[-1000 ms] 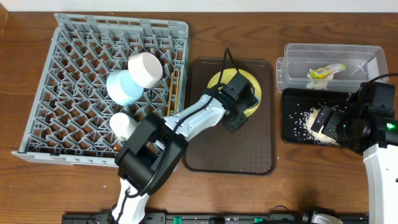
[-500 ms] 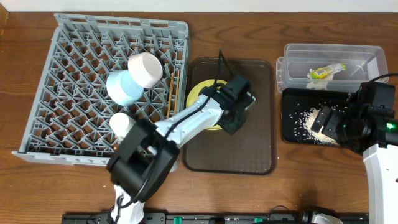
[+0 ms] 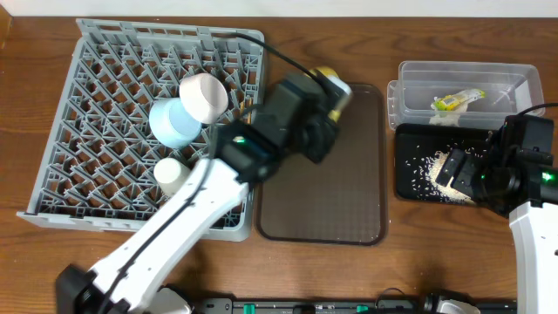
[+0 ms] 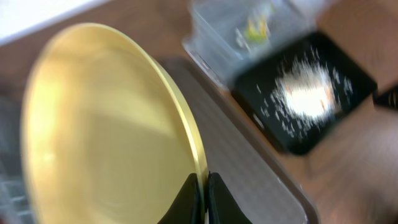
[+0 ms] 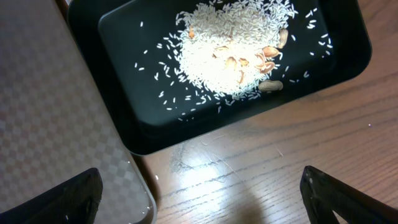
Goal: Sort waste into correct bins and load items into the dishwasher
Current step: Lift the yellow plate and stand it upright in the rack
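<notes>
Left end effector [image 4: 203, 194]: on my wrist feed both fingers are pinched tight on the rim of the yellow plate [image 4: 106, 124], with only the rim's thickness between them
Yellow plate: stands steeply on edge in the grip, its hollow face towards the wrist camera; from overhead I see only a sliver of it near the middle of the far edge of the brown serving tray [image 3: 349, 192]
Left wrist feed: blurred, so I cannot tell the plate's finer detail
Right end effector [image 5: 202, 202]: spread wide with nothing between the fingers; it hangs over the bare wooden surface [image 5: 261, 168] just beside the near edge of the black tray [image 5: 118, 118]
Black tray: holds a heap of rice [image 5: 217, 56] with a few tan bits in it and loose grains scattered around
Clear tub [image 3: 410, 96]: sits just behind the black tray, with the yellow-green wrapper [image 3: 455, 100] inside
Dish rack contents: light blue bowl [image 3: 170, 126] on its side, white bowl [image 3: 202, 94] against it, small white cup [image 3: 172, 177] nearer the front edge
Brown serving tray: lies between the rack and the two bins
</notes>
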`<state>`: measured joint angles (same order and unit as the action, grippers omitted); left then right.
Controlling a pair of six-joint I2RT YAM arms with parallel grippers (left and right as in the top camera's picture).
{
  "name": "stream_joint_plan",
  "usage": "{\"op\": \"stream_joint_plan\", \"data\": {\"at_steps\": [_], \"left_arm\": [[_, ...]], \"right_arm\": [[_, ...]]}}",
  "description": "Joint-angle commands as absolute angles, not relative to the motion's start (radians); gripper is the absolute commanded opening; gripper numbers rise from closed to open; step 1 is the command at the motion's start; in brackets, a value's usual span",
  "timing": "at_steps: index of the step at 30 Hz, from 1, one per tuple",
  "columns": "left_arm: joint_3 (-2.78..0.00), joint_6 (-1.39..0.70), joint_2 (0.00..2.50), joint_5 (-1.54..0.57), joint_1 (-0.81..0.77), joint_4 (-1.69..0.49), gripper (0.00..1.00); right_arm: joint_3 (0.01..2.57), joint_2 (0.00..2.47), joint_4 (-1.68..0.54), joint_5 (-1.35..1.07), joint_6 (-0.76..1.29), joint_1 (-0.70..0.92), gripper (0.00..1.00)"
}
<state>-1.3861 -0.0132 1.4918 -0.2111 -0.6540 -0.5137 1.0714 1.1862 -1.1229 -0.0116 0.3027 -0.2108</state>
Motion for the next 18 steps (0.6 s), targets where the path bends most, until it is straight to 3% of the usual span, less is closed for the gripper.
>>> {"op": "stream_joint_plan", "data": {"at_steps": [1,9,18], "left_arm": [[-1.388,-0.118,1.436,-0.210,-0.570,-0.495,0.06],[-1.385,-0.459,1.423,-0.268,-0.350,-0.488,0.06],[-1.385,-0.492,1.465,-0.558,-0.211,-0.469,0.06]], "right_arm": [[1.081,1.176,-1.124,-0.017,0.290,-0.216,0.99],[1.081,1.176,-1.124,-0.016,0.290,-0.216,0.99],[1.081,1.176,-1.122,-0.017,0.290,-0.216,0.99]]}}
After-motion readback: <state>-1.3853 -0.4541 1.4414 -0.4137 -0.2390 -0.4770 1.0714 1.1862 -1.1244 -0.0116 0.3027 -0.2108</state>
